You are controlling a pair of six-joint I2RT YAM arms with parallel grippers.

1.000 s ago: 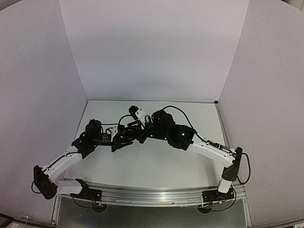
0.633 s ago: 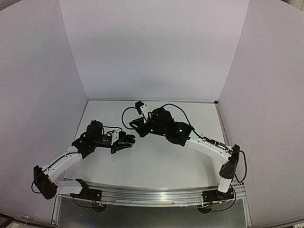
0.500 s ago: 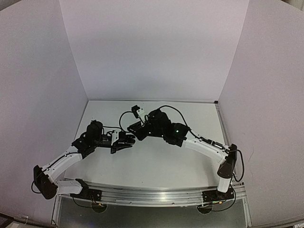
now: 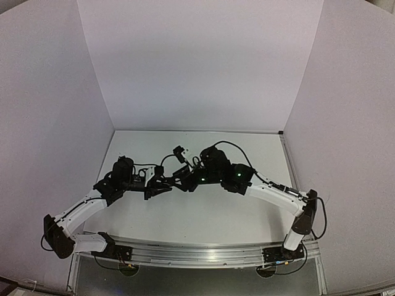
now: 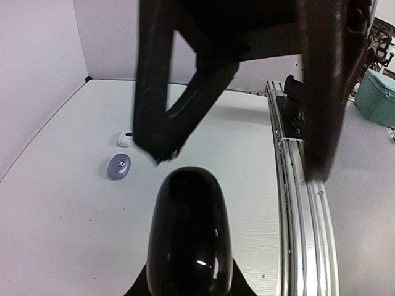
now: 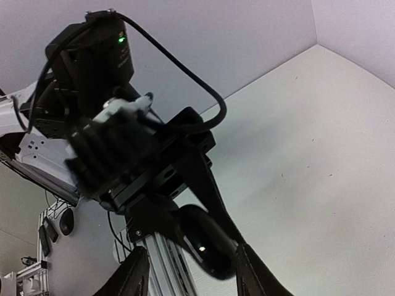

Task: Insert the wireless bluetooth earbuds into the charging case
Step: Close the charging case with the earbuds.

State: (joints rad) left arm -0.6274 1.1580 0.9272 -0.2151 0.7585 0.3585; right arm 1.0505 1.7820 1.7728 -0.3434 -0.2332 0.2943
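Note:
My left gripper [image 4: 162,183] is shut on a glossy black pebble-like charging case [image 5: 188,234] and holds it above the table. The case looks closed in the left wrist view. My right gripper [image 4: 182,179] is open and right in front of the left one. In the left wrist view its two fingers [image 5: 154,92] hang wide apart just beyond the case. In the right wrist view the case's end [image 6: 207,250] lies between my right fingertips [image 6: 139,265]. I see no earbud that I can name for sure.
A small greyish-purple pebble [image 5: 118,166] and a small white piece [image 5: 126,138] lie on the white table [image 5: 55,203] beyond the case; bud or case I cannot tell. The metal base rail [image 5: 302,209] runs along the near edge. White walls enclose the table.
My right gripper pulled back a little, then came forward again to meet the left gripper. The left gripper has stayed almost still with the black case.

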